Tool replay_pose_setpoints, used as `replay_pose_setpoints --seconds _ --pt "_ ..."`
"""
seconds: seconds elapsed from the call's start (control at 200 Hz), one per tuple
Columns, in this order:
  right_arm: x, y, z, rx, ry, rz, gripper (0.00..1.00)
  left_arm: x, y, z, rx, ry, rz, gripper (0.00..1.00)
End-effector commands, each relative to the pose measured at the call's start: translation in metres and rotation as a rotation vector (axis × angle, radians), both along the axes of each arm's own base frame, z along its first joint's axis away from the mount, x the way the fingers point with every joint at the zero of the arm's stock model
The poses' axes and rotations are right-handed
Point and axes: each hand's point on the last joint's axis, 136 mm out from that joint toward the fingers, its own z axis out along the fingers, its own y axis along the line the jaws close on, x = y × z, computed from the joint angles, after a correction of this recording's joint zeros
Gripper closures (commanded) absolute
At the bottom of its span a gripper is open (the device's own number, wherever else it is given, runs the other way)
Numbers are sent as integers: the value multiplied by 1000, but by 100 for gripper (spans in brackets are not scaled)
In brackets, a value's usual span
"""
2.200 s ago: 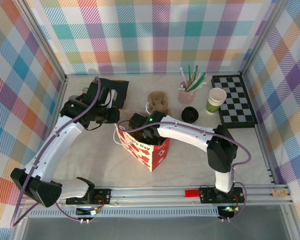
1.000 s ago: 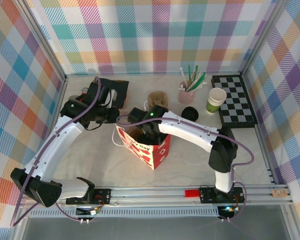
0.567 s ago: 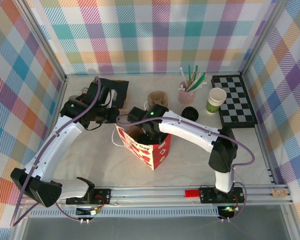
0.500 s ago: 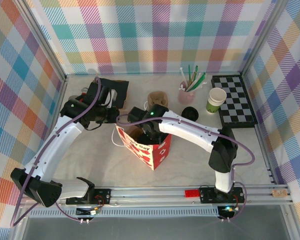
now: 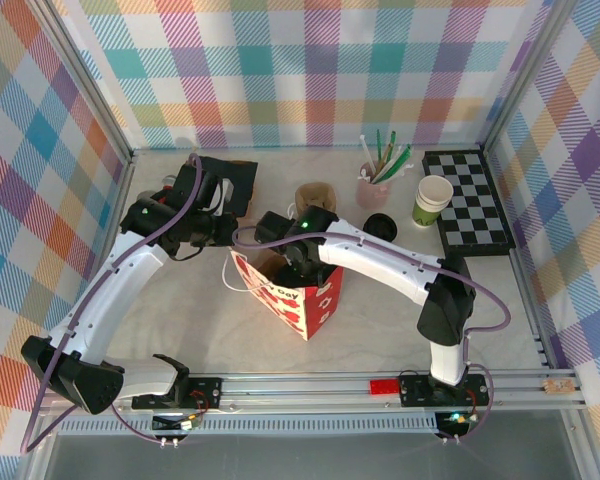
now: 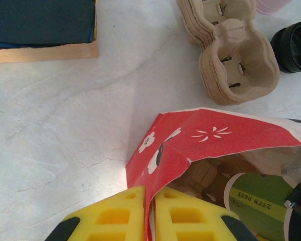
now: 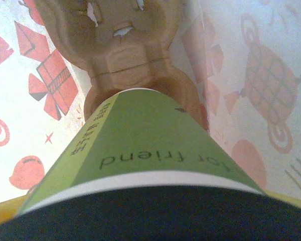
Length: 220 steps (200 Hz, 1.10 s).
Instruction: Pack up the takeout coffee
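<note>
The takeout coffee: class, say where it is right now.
In the right wrist view the takeout coffee is inside the red bag, base over the brown cup carrier at its bottom. In the top view that bag stands mid-table.

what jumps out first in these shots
The red paper gift bag at mid-table: the left gripper pinches its rim, while the right gripper reaches inside holding the green-banded paper cup with a black lid. A brown pulp cup carrier sits at the bag's bottom.

Green-banded takeout coffee (image 7: 140,135), black lid (image 7: 140,216), inside red bag (image 6: 210,135), base over cardboard carrier (image 7: 125,45).
</note>
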Motion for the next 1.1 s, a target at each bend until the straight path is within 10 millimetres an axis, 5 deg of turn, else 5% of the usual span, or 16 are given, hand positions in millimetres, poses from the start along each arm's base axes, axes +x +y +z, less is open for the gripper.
replay_pose_setpoints --seconds 0.0,1.095 --pt "-3 -3 12 -2 -15 5 57 5 5 10 0 -32 23 87" --pt "-5 -5 19 -36 8 22 56 5 3 12 -17 -36 21 87"
